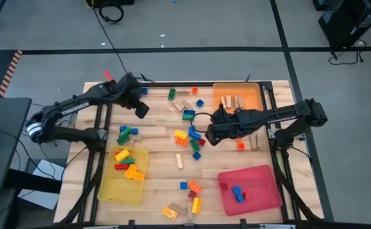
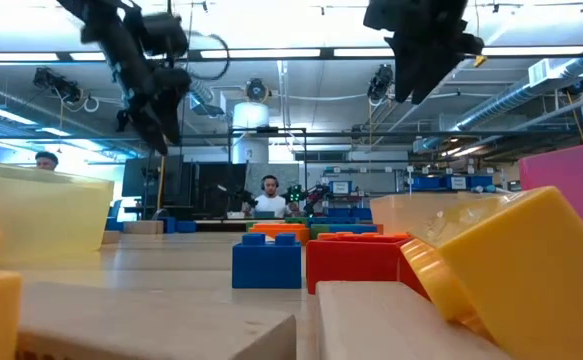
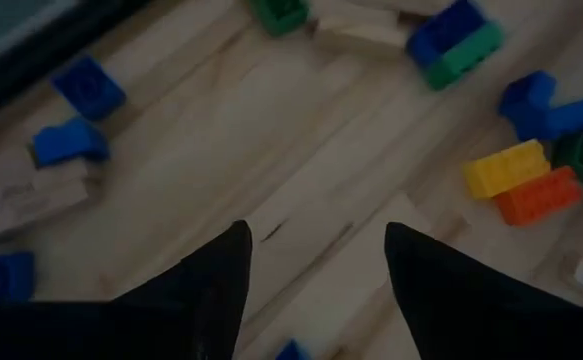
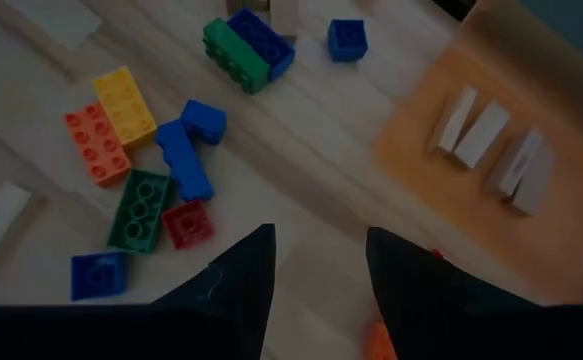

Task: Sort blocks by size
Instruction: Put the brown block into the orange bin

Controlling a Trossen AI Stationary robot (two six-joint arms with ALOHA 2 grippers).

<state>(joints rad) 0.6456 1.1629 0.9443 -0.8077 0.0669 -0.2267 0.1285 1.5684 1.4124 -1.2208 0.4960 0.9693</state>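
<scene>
Left end effector (image 3: 316, 290) open, empty; blocks (image 4: 141, 150) below

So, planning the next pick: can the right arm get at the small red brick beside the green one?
Probably yes: the right tool hovers open just short of the red brick, nothing between.

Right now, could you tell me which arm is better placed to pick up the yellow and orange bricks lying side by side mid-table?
Probably the right. The right gripper hovers open and empty beside the yellow and orange bricks, while the left gripper hangs over scattered blocks left of the table's middle.
</scene>
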